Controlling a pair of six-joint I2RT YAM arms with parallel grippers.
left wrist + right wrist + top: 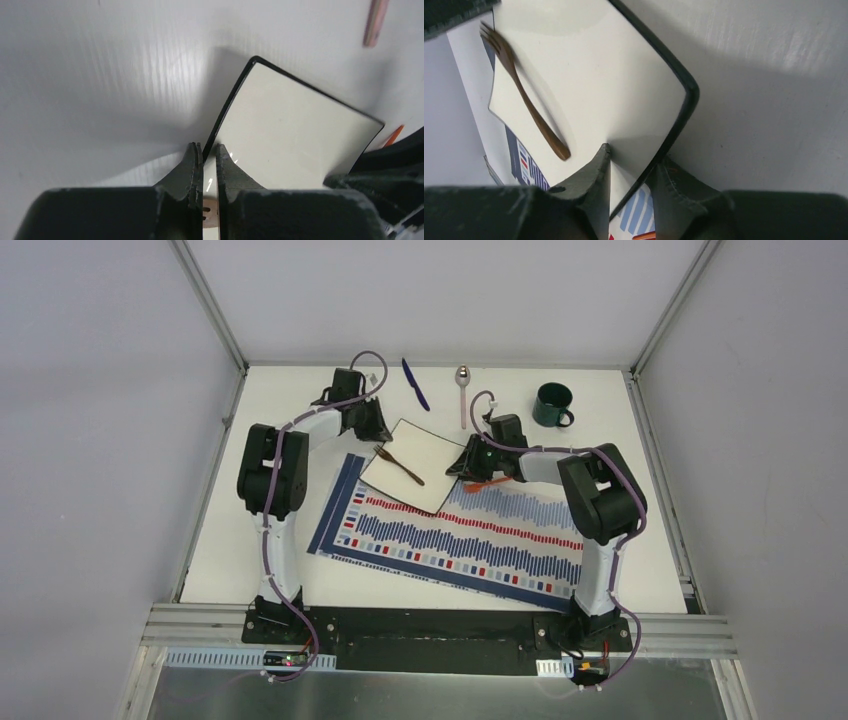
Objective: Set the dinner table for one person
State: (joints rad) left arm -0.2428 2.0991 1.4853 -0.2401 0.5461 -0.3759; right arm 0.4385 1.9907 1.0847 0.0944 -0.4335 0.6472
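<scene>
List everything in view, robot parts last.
table: one, white, under everything
placemat: one, blue-red-white striped, near centre
plate: one, white square with dark rim, over placemat's far left corner
fork: one, brown, on plate
spoon: one, silver, far centre
blue utensil: one, left of spoon
mug: one, dark green, far right
orange item: one, mostly hidden by right gripper
left gripper: black, shut on plate's rim
right gripper: black, jaws astride plate's opposite rim

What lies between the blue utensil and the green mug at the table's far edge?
A single spoon; the top external view shows it.
</scene>
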